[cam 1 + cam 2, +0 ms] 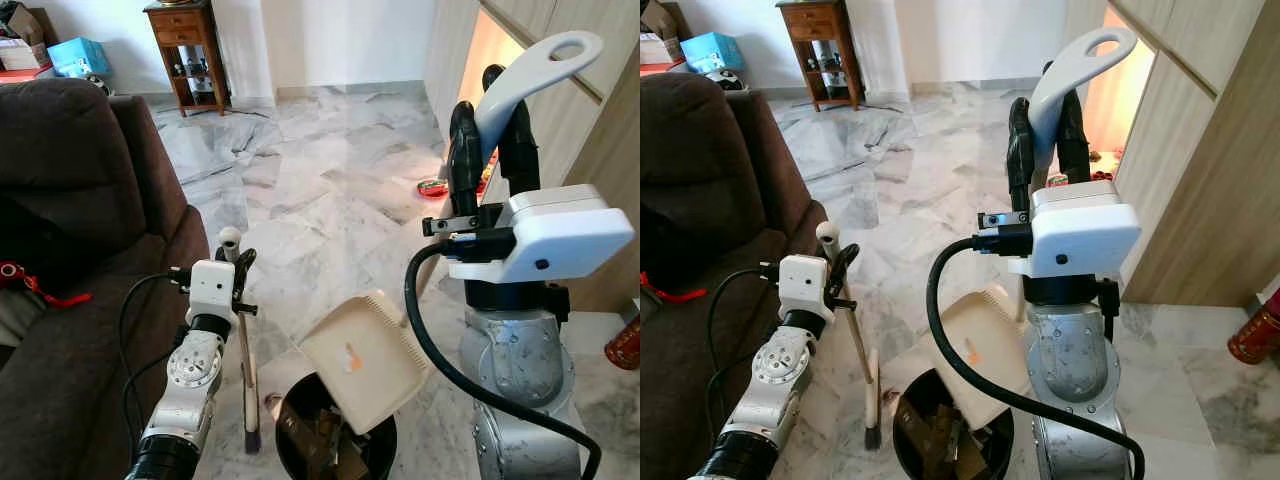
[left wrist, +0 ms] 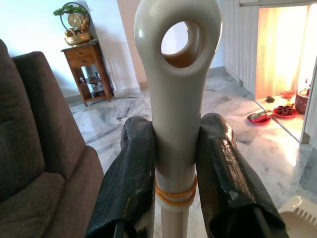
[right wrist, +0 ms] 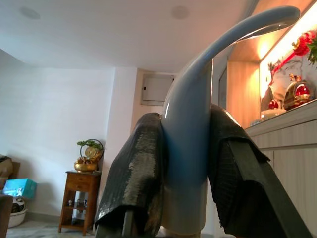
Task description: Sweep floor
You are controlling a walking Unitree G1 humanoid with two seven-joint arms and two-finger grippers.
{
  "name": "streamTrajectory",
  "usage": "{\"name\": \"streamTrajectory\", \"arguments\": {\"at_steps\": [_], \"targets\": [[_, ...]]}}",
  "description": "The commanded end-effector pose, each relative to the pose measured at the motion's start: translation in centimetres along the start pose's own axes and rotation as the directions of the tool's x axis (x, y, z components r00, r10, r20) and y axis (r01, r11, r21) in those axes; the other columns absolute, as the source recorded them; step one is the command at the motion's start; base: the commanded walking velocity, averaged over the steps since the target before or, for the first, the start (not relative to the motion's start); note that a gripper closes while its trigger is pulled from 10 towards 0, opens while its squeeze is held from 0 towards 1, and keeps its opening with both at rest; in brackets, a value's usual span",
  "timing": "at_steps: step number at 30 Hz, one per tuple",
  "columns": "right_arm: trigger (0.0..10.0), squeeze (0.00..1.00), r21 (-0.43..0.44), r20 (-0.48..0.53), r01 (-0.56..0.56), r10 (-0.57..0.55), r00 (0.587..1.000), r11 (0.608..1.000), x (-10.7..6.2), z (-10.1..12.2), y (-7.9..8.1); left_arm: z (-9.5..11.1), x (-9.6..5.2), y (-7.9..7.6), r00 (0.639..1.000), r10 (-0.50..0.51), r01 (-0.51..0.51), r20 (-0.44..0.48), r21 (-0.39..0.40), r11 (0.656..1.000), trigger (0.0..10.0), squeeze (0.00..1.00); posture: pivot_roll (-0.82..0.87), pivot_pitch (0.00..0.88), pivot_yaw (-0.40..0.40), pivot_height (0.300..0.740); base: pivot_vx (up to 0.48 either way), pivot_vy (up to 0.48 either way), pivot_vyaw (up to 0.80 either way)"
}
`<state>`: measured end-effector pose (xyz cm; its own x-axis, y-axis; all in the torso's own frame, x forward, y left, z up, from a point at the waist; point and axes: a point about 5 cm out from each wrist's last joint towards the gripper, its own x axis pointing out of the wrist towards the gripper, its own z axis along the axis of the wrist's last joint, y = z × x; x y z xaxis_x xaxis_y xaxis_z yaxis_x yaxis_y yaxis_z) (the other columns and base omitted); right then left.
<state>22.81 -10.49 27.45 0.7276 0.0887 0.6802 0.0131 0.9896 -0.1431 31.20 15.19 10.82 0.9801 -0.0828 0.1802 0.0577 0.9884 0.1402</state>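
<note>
My left gripper (image 1: 236, 264) is shut on the cream handle of a short broom (image 1: 245, 350). The broom stands nearly upright beside the sofa, its dark brush end on the marble floor. In the left wrist view the fingers (image 2: 131, 173) clamp the handle (image 2: 176, 99) just below its hanging hole. My right gripper (image 1: 490, 135), raised high, is shut on the curved pale handle (image 1: 540, 65) of a cream dustpan (image 1: 365, 360). The pan hangs tilted over a black bin (image 1: 290, 450) that holds brown scraps. A small orange speck sticks to the pan.
A brown sofa (image 1: 80, 200) fills the left side, close to my left arm. Wooden cabinets (image 1: 600, 130) line the right, with a red tray (image 1: 435, 187) on the floor by them and a red object (image 1: 625, 345) further right. A wooden side table (image 1: 185, 50) stands at the far wall.
</note>
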Motion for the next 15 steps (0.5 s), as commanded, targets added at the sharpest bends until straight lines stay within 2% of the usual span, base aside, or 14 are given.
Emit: {"name": "streamTrajectory", "arguments": {"at_steps": [1,7,9,11,15], "targets": [[10.0,0.0,-0.026,0.029,-0.004,0.004,1.0,1.0,0.1,0.3,0.0,0.5,0.4,0.3,1.0,0.007,-0.007,0.028,0.002,1.0,10.0,0.0,-0.1,0.0,0.087,0.74,0.0,0.0,0.0],[10.0,0.0,-0.111,-0.009,0.04,-0.041,0.999,0.993,-0.1,-0.6,-1.1,0.5,0.4,0.3,1.0,0.008,-0.008,0.025,0.002,1.0,10.0,0.0,-0.1,0.0,0.087,0.74,0.0,0.0,0.0],[10.0,0.0,-0.155,-0.048,0.083,-0.092,0.995,0.984,-0.2,-1.4,-2.1,0.5,0.3,0.3,1.0,0.008,-0.008,0.026,0.002,1.0,10.0,0.0,-0.09,0.0,0.087,0.74,0.0,0.0,0.0],[10.0,0.0,-0.169,-0.06,0.099,-0.11,0.992,0.981,-0.3,-1.6,-2.4,0.5,0.3,0.3,1.0,0.008,-0.008,0.026,0.002,1.0,10.0,0.0,-0.09,0.0,0.087,0.74,0.0,0.0,0.0],[10.0,0.0,-0.233,-0.162,0.24,-0.281,0.946,0.942,-1.0,-3.3,-5.0,0.5,0.3,0.4,1.0,0.008,-0.008,0.025,0.003,1.0,10.0,0.0,-0.09,0.0,0.088,0.74,0.0,0.0,0.0]]}}
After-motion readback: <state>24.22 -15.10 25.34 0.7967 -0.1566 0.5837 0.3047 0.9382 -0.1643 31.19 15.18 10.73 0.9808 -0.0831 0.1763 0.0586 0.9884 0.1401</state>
